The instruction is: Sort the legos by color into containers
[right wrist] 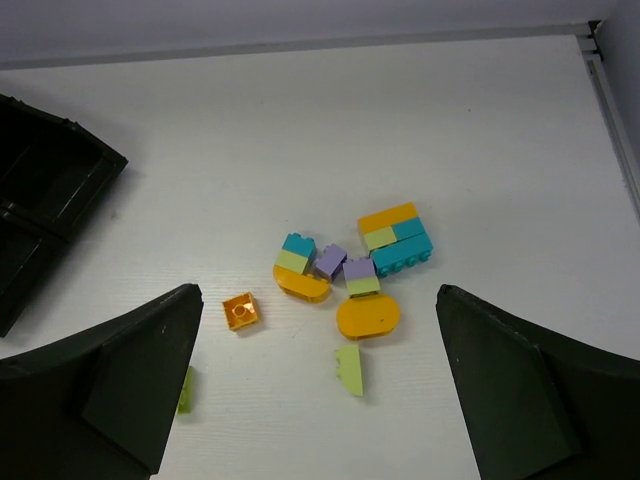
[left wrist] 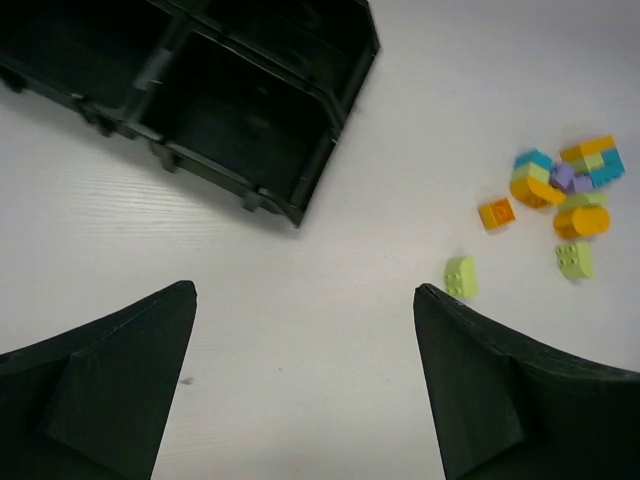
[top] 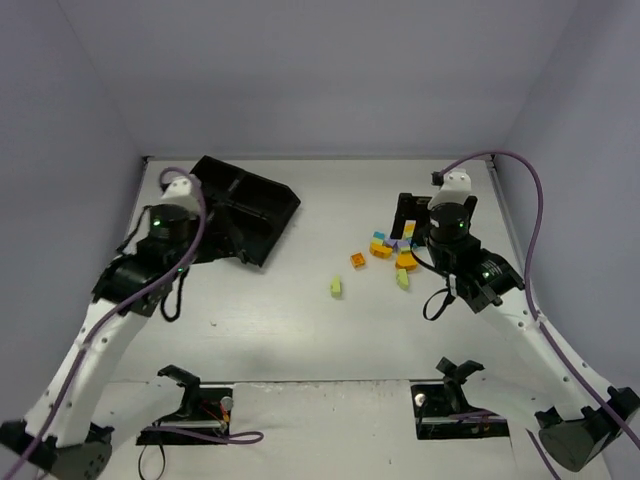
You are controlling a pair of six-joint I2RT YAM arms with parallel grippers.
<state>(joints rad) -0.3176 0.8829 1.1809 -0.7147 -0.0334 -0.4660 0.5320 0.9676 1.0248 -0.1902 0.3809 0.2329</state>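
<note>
The legos [right wrist: 350, 270] lie on the right half of the white, faintly grained tabletop [top: 300, 330]. They are glossy little plastic bricks with studded tops. Most huddle together, touching: a long teal brick [right wrist: 402, 255] against a flat orange slab [right wrist: 388, 217], a pale purple cube [right wrist: 330, 260], an orange oval piece [right wrist: 368, 316] and an orange half-round piece [right wrist: 302, 285].

A yellow-green wedge [right wrist: 350, 370] sits just below the huddle. A square orange brick [right wrist: 240, 311] with one stud lies just to its left. A studded yellow-green brick [left wrist: 461, 276] lies farther out, apart from the rest.

The tray [left wrist: 240, 140] is thin black plastic with ribbed walls and a raised divider. It sits askew on the far left of the tabletop, well apart from the bricks.

The left jaws stand wide apart over bare tabletop near the tray's corner, their fingers [left wrist: 100, 400] matte black wedges. The right jaws are likewise spread wide, hovering over the huddle and gripping nothing.
</note>
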